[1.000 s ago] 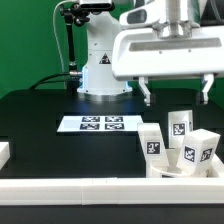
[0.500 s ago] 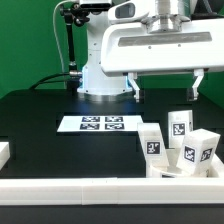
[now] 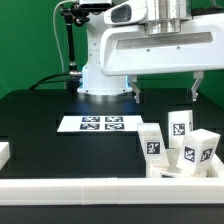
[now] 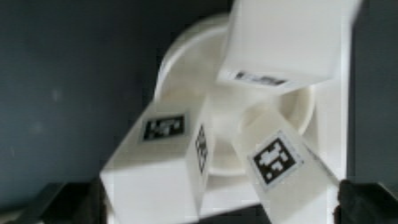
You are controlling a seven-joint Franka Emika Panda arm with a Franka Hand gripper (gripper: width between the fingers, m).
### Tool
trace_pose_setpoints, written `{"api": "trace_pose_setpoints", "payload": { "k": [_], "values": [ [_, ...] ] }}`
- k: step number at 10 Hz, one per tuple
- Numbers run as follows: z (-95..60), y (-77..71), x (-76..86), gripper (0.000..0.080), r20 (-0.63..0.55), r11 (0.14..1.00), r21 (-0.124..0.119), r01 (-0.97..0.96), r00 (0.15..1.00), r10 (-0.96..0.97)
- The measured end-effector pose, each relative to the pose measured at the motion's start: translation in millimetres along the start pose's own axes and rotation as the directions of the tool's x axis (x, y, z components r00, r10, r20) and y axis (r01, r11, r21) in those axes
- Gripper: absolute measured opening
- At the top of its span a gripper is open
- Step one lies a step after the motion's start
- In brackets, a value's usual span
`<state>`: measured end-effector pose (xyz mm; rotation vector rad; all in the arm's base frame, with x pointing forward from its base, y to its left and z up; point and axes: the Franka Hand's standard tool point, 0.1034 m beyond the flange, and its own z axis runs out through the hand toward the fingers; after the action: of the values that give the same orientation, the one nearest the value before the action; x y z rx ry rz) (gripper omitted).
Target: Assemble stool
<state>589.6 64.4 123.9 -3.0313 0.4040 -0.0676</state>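
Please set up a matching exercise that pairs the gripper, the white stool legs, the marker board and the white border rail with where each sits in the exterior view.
Things:
1. gripper
2. white blocky plastic stool legs
3. thin flat white marker board
4. long white border rail

Places:
A. along the near edge
B. flat on the table's middle
C. open, above the legs
D. standing clustered at the right

Pairs: 1-C, 2-D, 3-B, 4-A

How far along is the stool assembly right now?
Nothing looks joined yet. The stool legs stand clustered on the round seat near the exterior view's right, by the border rail. The gripper hangs open and empty above them, so no part is in hand. Grasping a leg and fitting each one to the seat all seems left. The marker board lies apart.
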Motion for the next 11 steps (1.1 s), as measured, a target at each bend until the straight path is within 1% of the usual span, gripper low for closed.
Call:
{"api": "trace_pose_setpoints", "payload": {
  "k": [1,3,5,6,7,9,10,11],
  "values": [
    [-0.2,0.4,2.9,0.0649,-0.004,1.000,0.000,-0.002,1.000,0.002],
    [0.6,0.8,2.2,0.0649,-0.003,1.000,0.000,-0.003,1.000,0.003],
    [5.9,5.8,-2.4,0.0649,-0.009,0.990,0.031,-0.136,0.991,0.136],
    [14.6,2.1,-10.9,0.0649,-0.011,0.940,0.071,-0.333,0.942,0.335],
    [18.0,-2.9,-15.7,0.0649,-0.004,0.915,0.074,-0.398,0.917,0.399],
    [18.0,-2.4,-15.2,0.0649,0.006,0.848,0.073,-0.525,0.850,0.526],
    [18.2,-2.7,-15.4,0.0649,0.009,0.828,0.073,-0.556,0.831,0.557],
    [18.4,-4.3,-15.9,0.0649,0.007,0.829,0.073,-0.554,0.832,0.555]
  ]
}}
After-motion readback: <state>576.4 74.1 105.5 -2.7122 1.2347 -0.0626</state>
